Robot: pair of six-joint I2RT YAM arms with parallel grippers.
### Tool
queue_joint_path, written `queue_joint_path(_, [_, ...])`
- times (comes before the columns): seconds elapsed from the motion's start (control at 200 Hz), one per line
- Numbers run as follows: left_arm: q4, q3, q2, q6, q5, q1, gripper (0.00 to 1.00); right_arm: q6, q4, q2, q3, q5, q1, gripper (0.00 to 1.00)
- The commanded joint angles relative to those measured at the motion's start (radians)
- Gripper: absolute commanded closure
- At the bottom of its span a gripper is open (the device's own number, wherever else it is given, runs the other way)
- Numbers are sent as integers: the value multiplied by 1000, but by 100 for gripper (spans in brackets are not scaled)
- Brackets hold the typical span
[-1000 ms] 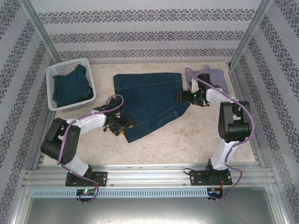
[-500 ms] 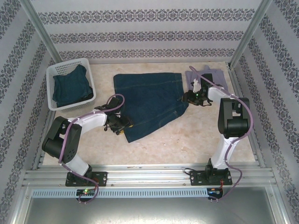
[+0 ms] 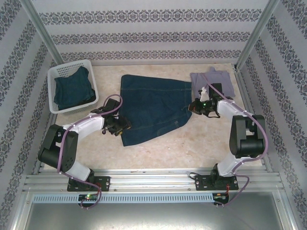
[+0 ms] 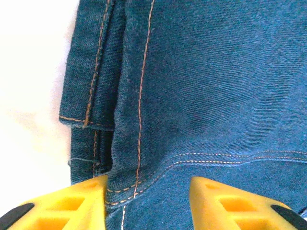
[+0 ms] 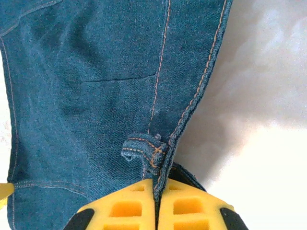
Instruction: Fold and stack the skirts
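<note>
A dark blue denim skirt [image 3: 153, 108] lies spread out in the middle of the table. My right gripper [image 3: 193, 106] is at its right edge. In the right wrist view that gripper [image 5: 157, 184] is shut on the skirt's seamed edge [image 5: 165, 153], which bunches just above the fingers. My left gripper [image 3: 122, 125] sits at the skirt's near left corner. In the left wrist view its yellow fingers [image 4: 81, 201] stand apart, open, with the denim [image 4: 201, 96] between them. A light lavender skirt [image 3: 218, 81] lies at the back right, behind the right gripper.
A white mesh basket [image 3: 53, 76] stands at the back left with a dark teal garment [image 3: 72, 88] in it. Patterned walls and metal posts close in the table. Bare tabletop [image 3: 182, 143] lies between the denim skirt and the arm bases.
My right gripper has shut on the denim skirt's right edge. My left gripper's fingers have come closer together and shifted back a little.
</note>
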Motion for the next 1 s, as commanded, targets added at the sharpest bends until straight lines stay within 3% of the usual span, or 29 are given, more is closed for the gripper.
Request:
queue_joint_path(0.0, [-51,25,13,46,-46,4,60,26,15,-5,-31,-19,9,100])
queue_joint_path(0.09, [-17,11,-8,31,-47,4,70,37,29,-11,-37,-16,9,100])
queue_joint_path(0.19, [-7,18,-65,24,-37,4,100,37,32,-67,-37,-18,5,100])
queue_joint_path(0.305, [-79,40,-255,43,-121,33,100,17,34,-219,-28,-65,-17,100])
queue_joint_path(0.48, [-133,184,-511,110,-112,195,100,23,51,-466,56,-120,-56,100])
queue_joint_path(0.609, [-240,489,-490,241,-87,251,100,63,124,-599,150,-117,-58,100])
queue_joint_path(0.754, [-331,892,-430,404,-186,260,100,80,206,-691,263,-32,-58,100])
queue_joint_path(0.889, [-244,1032,-416,450,-158,261,100,76,152,-682,408,-82,-53,100])
queue_joint_path(0.994, [-267,1100,-430,461,-152,260,100,137,277,-750,383,-121,-53,100])
